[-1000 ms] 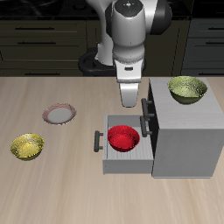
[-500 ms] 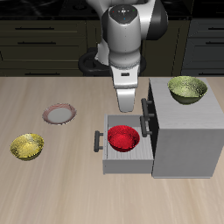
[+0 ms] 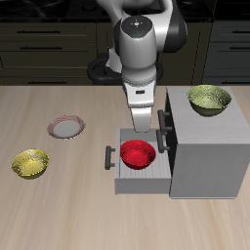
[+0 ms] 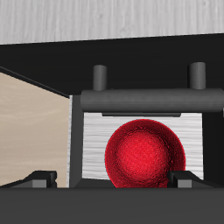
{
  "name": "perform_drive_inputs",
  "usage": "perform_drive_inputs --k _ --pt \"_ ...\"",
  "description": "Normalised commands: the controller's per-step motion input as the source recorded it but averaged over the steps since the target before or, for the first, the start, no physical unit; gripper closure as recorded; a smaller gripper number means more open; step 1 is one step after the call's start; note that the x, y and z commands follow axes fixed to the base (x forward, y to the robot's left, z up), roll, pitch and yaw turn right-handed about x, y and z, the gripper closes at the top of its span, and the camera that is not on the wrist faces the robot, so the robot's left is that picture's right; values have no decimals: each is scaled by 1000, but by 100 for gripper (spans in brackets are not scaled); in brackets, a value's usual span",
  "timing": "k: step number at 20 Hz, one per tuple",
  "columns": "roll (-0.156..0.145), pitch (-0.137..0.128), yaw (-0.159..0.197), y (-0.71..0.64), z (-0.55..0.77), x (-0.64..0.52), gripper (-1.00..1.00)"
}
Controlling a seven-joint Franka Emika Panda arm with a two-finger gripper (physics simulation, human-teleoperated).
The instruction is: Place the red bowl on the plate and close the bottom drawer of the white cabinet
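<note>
The red bowl sits in the open bottom drawer, almost straight below the end effector, whose fingers are spread and empty.

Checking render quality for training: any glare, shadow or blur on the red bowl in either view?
Exterior view: red bowl sharp and evenly lit inside the bottom drawer, no blur. Wrist view: bowl crisp with a soft sheen, no harsh glare.

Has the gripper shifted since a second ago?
Yes. The gripper has sunk toward the glossy red bowl in the open bottom drawer.
</note>
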Motion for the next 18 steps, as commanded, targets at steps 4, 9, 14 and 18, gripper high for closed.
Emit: perform_drive_inputs --k 4,9,14,18 --pt "0 28 -18 23 -288 -2 -100" --pt "-13 28 -25 -13 -148 -69 -100" --pt "-8 25 1 -61 -130 -93 -100" --pt "-9 -5 8 -134 -60 -9 -100"
